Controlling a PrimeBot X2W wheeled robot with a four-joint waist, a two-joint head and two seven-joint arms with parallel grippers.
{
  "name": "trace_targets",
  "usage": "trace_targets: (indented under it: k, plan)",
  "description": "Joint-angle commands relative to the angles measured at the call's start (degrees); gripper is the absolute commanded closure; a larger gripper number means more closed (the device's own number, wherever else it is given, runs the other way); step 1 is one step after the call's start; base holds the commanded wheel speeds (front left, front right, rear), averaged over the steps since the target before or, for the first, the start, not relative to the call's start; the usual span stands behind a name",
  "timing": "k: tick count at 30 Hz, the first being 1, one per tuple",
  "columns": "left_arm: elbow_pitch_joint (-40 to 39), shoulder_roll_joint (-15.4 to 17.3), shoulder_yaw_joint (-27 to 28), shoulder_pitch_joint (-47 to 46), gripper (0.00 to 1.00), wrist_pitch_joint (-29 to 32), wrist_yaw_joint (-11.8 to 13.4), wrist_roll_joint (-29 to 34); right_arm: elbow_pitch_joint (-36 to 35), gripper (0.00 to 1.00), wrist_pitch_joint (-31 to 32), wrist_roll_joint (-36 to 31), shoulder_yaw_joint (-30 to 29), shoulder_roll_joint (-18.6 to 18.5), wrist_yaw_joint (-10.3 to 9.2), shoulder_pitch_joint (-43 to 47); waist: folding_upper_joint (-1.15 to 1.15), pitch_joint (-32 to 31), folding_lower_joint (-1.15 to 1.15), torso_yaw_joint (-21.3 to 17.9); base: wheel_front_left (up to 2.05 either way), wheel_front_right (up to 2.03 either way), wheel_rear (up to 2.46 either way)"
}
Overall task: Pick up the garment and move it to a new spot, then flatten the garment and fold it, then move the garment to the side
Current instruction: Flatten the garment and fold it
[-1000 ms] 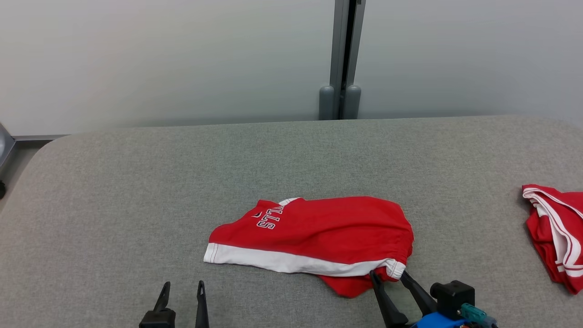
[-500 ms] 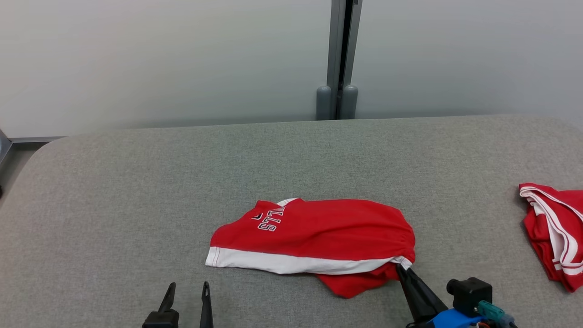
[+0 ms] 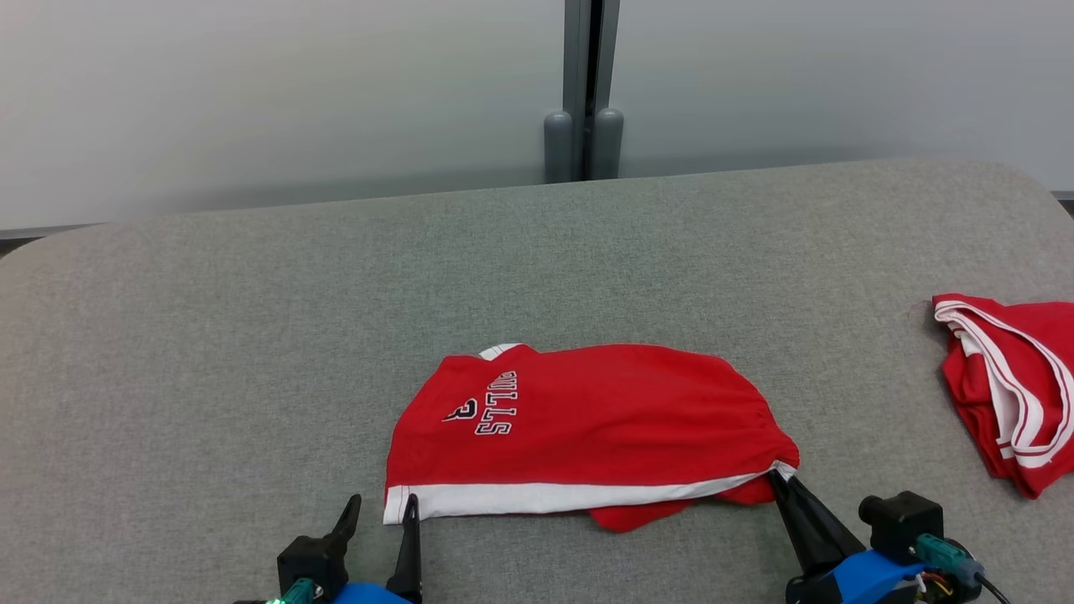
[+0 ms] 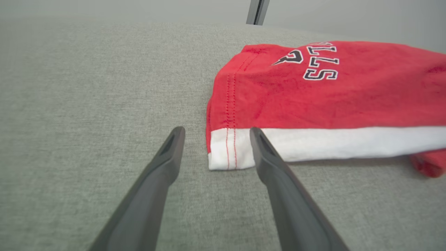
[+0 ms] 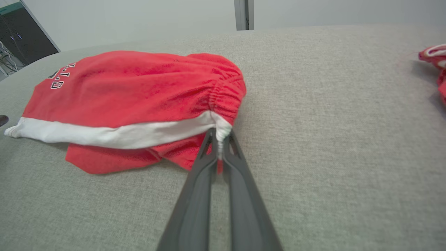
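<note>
The garment (image 3: 587, 419) is a pair of red shorts with a white side stripe and dark lettering, lying on the grey table (image 3: 252, 335). My right gripper (image 3: 779, 480) is shut on the garment's waistband corner, where the white stripe ends (image 5: 220, 134). My left gripper (image 3: 382, 506) stands open at the near left corner of the garment. In the left wrist view that white hem corner (image 4: 226, 153) lies between the left gripper's (image 4: 216, 134) spread fingertips, which have not closed on it.
A second red garment with white trim (image 3: 1007, 394) lies bunched at the table's right edge, also seen in the right wrist view (image 5: 435, 59). A grey post (image 3: 583, 92) stands against the pale wall behind the table. Bare grey table surface spreads left and behind.
My right gripper closed on the waistband corner and drew it right, stretching the garment flatter. The left gripper came up to the hem corner. The head camera also shifted.
</note>
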Motion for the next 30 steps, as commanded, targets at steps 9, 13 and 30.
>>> trace_targets:
  k: [9,13,30]
  plan:
    - [7.2,0.0,-3.4,-4.0,0.00,0.0,0.0,-3.9,-0.6,1.00,0.0,0.3,0.8,0.1,0.00,-2.4,0.00,1.9,0.00,-1.0,0.00,0.00,0.00]
    - [8.7,0.0,-4.7,-4.5,0.69,0.1,-0.3,-5.2,-0.7,1.00,0.0,0.4,0.9,0.0,0.00,-2.7,0.00,2.1,0.00,-0.9,0.00,0.00,0.00]
    - [-9.4,2.4,4.0,-8.1,1.00,-0.2,-1.3,1.3,-7.2,1.00,0.0,2.5,1.4,-1.4,0.00,-5.6,0.00,-3.6,0.00,1.3,0.00,0.00,0.00]
